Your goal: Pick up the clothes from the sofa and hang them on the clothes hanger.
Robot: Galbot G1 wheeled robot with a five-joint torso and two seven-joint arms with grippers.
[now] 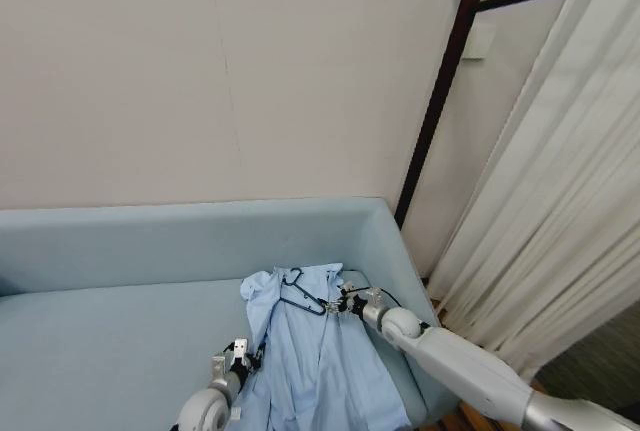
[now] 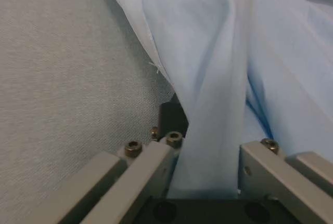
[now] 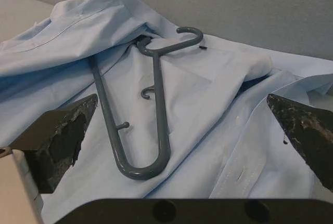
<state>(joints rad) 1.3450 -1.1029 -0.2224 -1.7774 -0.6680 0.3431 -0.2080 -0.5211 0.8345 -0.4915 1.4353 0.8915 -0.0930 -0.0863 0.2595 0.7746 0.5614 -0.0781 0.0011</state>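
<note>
Right pincer: fingers spread wide, one on either side of the dark grey hanger, touching neither it nor the cloth. The hanger lies flat on the collar end of the light blue shirt, its hook toward the sofa back. Left pincer: fingers set narrow, holding a fold of the shirt's edge that fills the gap between them. The shirt is spread crumpled on the seat of the pale blue sofa, near the sofa's right arm, with the left pincer at its left edge and the right pincer at its upper right. A dark clothes rack stands beyond the sofa's right end, beside a white curtain.
</note>
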